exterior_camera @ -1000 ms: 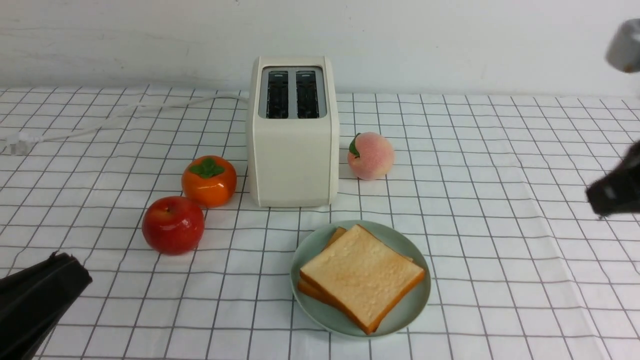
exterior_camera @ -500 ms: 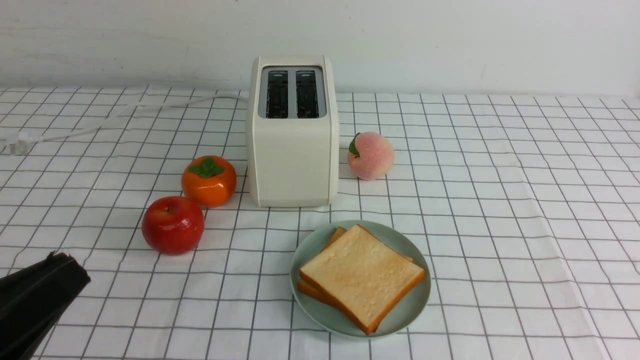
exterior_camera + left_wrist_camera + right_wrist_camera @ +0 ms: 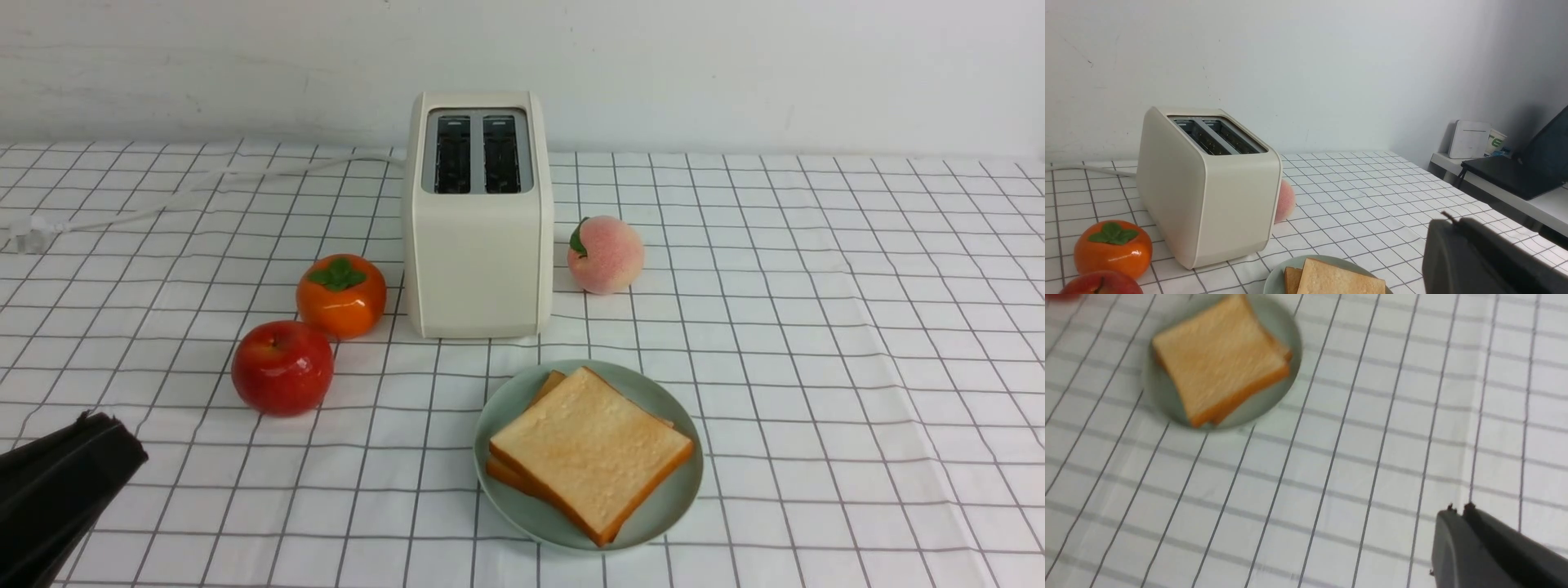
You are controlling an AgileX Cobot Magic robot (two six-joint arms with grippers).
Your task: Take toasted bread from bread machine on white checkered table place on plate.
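- I find my left gripper (image 3: pixel 118 441) closed and empty, left of the plate (image 3: pixel 693 490).
- My right gripper (image 3: pixel 1461 514), seen only in its wrist view, is closed and empty, well apart from the plate.
- I observe two toast slices (image 3: pixel 592 449) on the plate, stacked askew, the upper one covering most of the lower.
- Beyond the plate, I note the two-slot toaster (image 3: pixel 478 261), upright, both slots without bread.
- Beyond the plate to its left: red apple (image 3: pixel 282 367), then persimmon (image 3: pixel 341 306).
- Beyond the plate, beside the toaster: peach (image 3: pixel 608 257).
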